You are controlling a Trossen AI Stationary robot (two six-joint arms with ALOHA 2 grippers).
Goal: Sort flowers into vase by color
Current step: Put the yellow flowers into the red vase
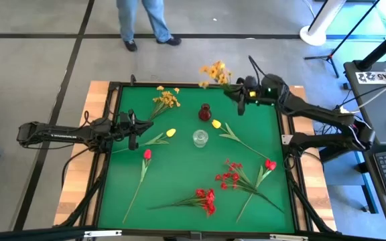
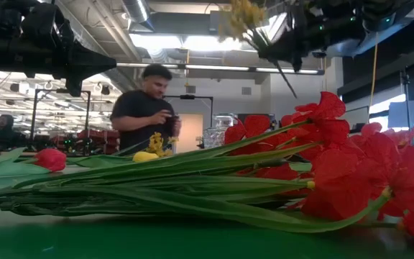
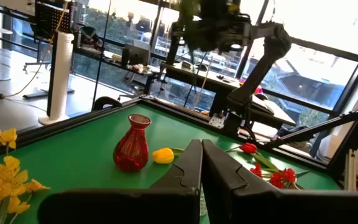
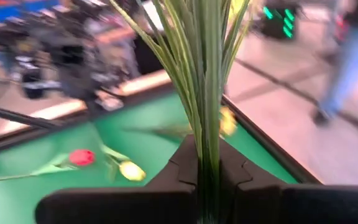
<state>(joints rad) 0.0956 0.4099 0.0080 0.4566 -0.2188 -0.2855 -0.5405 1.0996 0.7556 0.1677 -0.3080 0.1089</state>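
Right gripper clamping yellow spray over table's far edge.

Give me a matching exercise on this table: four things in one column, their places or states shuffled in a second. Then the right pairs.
1. dark red glass vase
2. clear glass vase
3. yellow-orange blossom spray
4. left hand

A. held up in the right hand
B. shut, holding nothing
C. mat's middle
D. nearer the far edge, beside a yellow tulip

Pairs: 1-D, 2-C, 3-A, 4-B
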